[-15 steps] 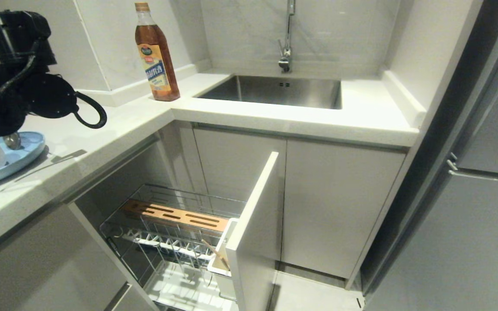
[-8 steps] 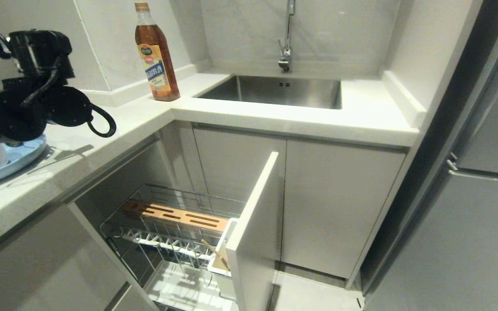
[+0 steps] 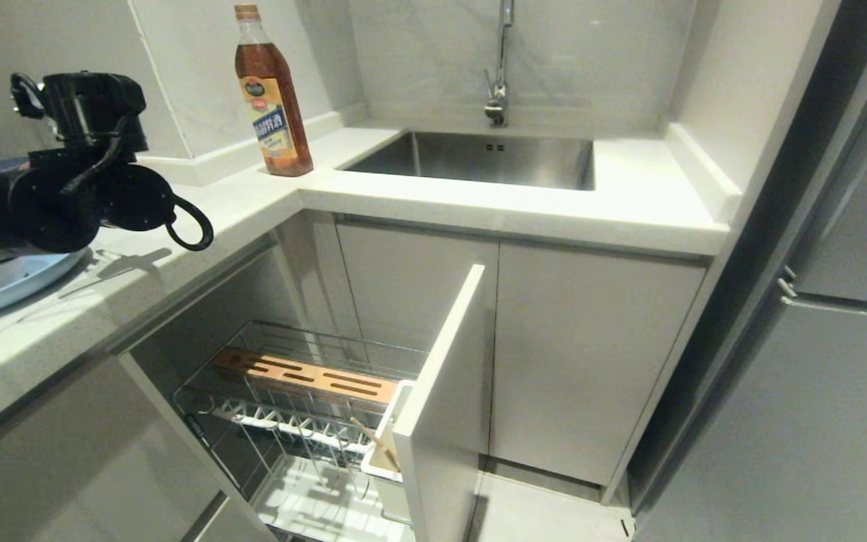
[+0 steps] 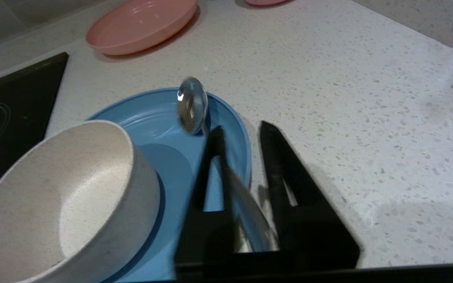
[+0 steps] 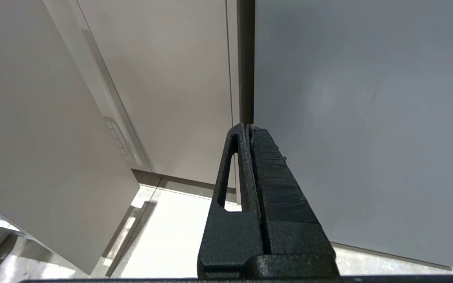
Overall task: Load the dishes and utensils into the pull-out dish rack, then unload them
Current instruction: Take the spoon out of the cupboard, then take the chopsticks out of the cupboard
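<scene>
In the left wrist view the left tool (image 4: 239,127) sits lower centre of the frame with its jaws narrowly parted, the spoon (image 4: 192,103) lying between them, its bowl over the rim of the blue plate (image 4: 159,129); whether the spoon is gripped I cannot tell. The white bowl (image 4: 65,200) rests on that plate at lower left, on the tabletop (image 4: 348,98). The right tool (image 5: 248,127) is pressed closed at lower centre of its own view, and the dish rack (image 3: 305,421) stands pulled out at the bottom of the head view.

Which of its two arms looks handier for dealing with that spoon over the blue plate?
The left. Its claw is right at the spoon, whose handle runs between its parted fingers over the blue plate. The right claw is shut, down by the cabinets.
</scene>
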